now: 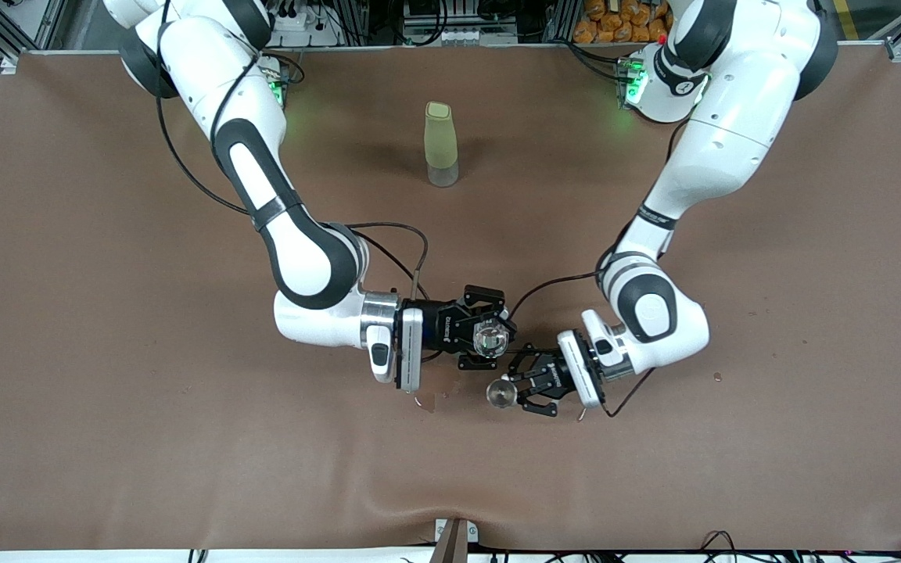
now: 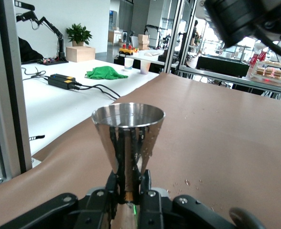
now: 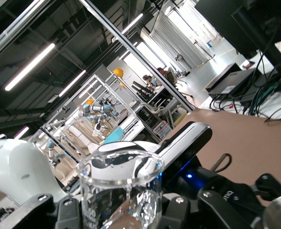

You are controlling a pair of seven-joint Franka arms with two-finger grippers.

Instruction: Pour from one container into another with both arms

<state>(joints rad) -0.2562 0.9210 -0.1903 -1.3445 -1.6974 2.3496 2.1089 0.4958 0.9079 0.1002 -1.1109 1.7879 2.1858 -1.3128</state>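
Over table, fingers pinch jigger.

Shiny metal jigger, clear glass cup

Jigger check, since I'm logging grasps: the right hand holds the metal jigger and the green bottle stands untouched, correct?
Not quite. The left hand holds the jigger, as the front view shows. The right hand holds the glass cup. The green bottle does stand untouched.

A tall pale-green bottle with a clear base is standing upright on the brown-covered desk, midway between the two ends. Small droplets are lying on the desk covering.
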